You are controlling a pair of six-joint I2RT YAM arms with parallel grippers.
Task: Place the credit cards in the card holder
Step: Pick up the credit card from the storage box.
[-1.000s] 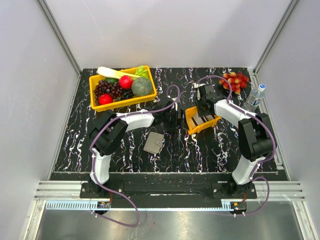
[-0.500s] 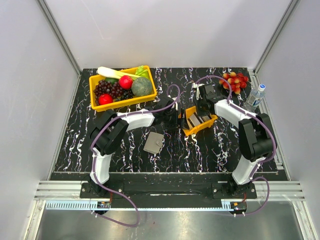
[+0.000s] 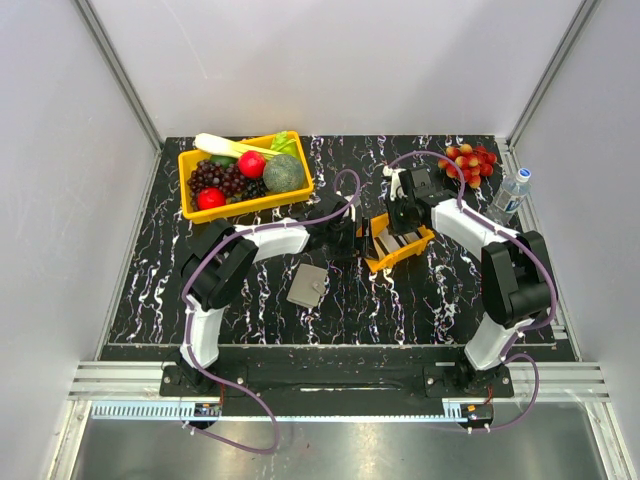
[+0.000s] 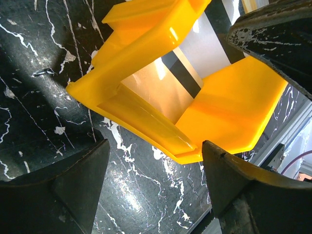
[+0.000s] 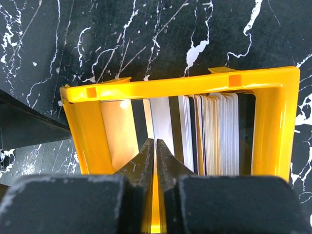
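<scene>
The credit cards (image 5: 214, 131) stand on edge in a row inside the small orange tray (image 5: 180, 88); in the top view the credit cards (image 3: 397, 241) show in that tray (image 3: 385, 262) at the table's middle. My right gripper (image 5: 156, 142) reaches down into the tray, shut on the top edge of a silvery card (image 5: 162, 119). My left gripper (image 4: 156, 146) is open just left of the tray (image 4: 229, 112), its fingers (image 4: 63, 190) straddling the near corner without gripping it. The taupe card holder (image 3: 307, 285) lies closed on the table, in front of the left gripper (image 3: 352, 236).
A yellow bin (image 3: 250, 206) of fruit and vegetables stands at the back left. A bunch of red fruit (image 3: 468, 163) and a water bottle (image 3: 510, 193) sit at the back right. The black marbled table (image 3: 400, 310) is bordered by grey walls.
My right gripper's jaws have closed inside the tray. The tray has shifted and turned slightly to the left. The left arm has stayed where it was.
</scene>
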